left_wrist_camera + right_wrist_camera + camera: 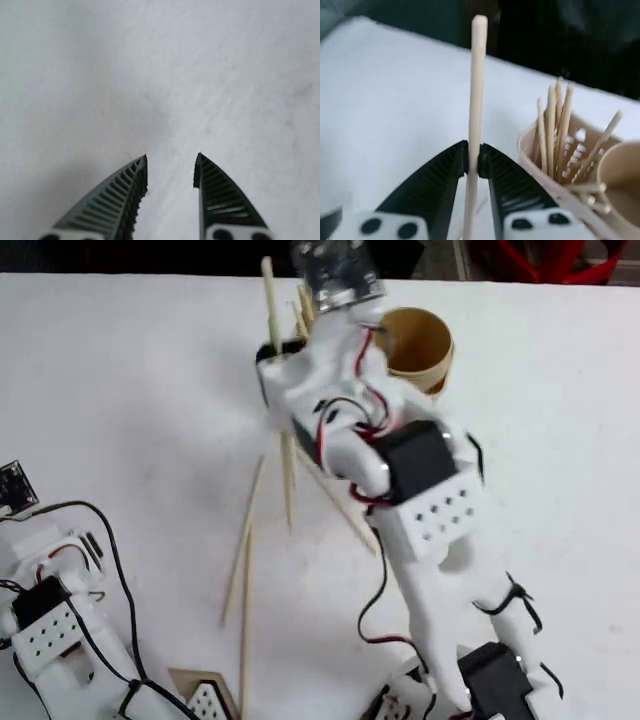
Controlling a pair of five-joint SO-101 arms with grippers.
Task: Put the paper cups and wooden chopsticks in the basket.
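Your right jaws pinch a chopstick (477,75) whose long axis runs out past their tips, the basket (527,145) just beside it; your left jaws hang spread above the surface (200,75).

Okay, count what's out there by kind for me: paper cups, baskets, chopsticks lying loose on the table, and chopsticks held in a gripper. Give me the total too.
paper cup: 1
basket: 1
loose chopsticks on the table: 3
held chopstick in the right gripper: 1
Total: 6
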